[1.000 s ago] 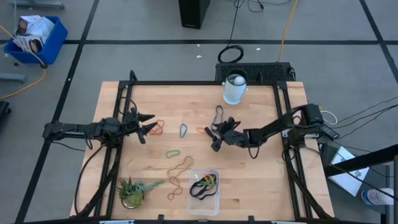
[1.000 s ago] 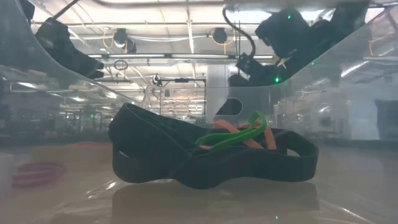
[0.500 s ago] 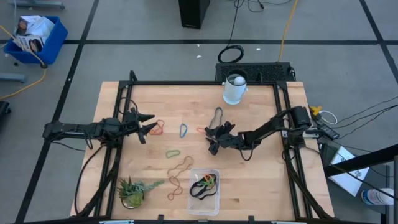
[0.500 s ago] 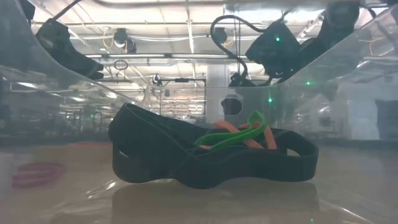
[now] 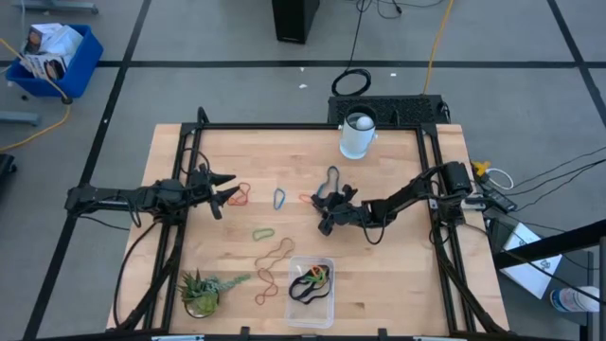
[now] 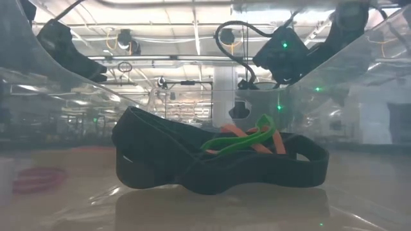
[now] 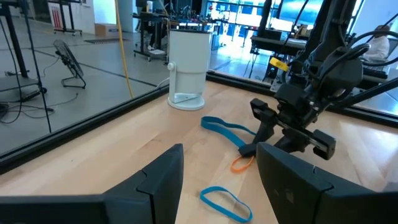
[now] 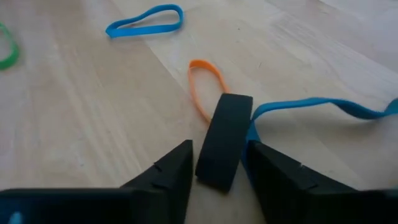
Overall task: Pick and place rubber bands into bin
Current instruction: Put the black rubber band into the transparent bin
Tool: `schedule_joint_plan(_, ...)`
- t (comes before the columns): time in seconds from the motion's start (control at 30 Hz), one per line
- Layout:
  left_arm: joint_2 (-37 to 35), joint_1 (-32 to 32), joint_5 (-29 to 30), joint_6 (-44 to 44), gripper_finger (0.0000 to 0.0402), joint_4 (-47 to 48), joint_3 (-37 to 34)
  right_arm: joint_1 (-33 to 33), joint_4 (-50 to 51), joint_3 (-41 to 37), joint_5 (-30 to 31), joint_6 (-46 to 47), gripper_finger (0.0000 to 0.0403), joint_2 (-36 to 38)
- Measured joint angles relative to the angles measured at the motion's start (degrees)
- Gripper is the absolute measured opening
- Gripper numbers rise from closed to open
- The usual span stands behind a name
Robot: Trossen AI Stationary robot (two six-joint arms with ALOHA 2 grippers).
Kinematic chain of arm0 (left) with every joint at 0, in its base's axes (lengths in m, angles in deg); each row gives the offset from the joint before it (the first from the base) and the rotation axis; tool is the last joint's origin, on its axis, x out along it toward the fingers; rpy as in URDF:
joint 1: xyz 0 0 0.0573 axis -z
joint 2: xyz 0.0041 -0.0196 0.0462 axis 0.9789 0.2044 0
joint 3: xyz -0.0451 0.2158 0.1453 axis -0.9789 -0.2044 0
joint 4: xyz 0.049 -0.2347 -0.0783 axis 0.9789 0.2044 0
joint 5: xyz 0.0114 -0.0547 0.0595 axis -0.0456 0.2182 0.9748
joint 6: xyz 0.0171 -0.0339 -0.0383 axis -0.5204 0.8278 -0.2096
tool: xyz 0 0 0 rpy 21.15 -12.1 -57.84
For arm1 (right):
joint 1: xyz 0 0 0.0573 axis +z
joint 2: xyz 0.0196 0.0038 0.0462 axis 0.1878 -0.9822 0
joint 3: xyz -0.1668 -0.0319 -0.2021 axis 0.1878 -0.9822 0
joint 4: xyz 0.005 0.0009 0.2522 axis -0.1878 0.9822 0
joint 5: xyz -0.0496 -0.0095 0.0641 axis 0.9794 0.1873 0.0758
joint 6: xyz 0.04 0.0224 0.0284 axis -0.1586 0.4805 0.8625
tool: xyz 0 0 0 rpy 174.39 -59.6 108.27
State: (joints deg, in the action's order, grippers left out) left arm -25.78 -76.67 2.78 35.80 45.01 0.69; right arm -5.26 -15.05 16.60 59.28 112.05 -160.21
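Note:
My right gripper [image 5: 321, 208] is open, down on the wood at the middle of the table. A short wide black band [image 8: 224, 140] stands between its fingers, beside a small orange band [image 8: 205, 93] and a long blue-grey band [image 8: 311, 107]. Whether the fingers touch the black band I cannot tell. My left gripper [image 5: 220, 191] is open and empty at the left, next to the orange-red bands [image 5: 238, 195]. More bands lie flat on the wood: blue [image 5: 280, 198], green [image 5: 262, 232], and orange-brown [image 5: 274, 253]. The clear bin [image 5: 294, 265] at the near edge holds a black band [image 6: 192, 160], a green one and an orange one.
A white cup [image 5: 357, 134] stands at the far edge, right of middle. A small green plant [image 5: 201, 289] sits at the near left corner. Black frame rails [image 5: 182, 152] run along the table's left and right sides. Bare wood lies between the bands and the bin.
My right gripper has come down to the wood, with hardly any move sideways. The left arm has kept still.

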Motion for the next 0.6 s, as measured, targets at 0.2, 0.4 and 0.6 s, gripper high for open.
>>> schedule_joint_plan(0.2,0.0,0.0,0.0,0.0,0.0209,0.0,0.0,0.0,0.0,0.0,0.1,0.0,0.0084,0.0)
schedule_joint_plan(0.4,0.0,0.0,0.0,0.1,0.0209,0.0,0.0,0.0,0.0,0.0,0.1,0.0,0.0037,0.0)
schedule_joint_plan(0.6,0.0,0.0,0.0,0.3,0.0209,0.0,0.0,0.1,0.2,-0.1,-1.3,-0.2,0.0006,1.6)
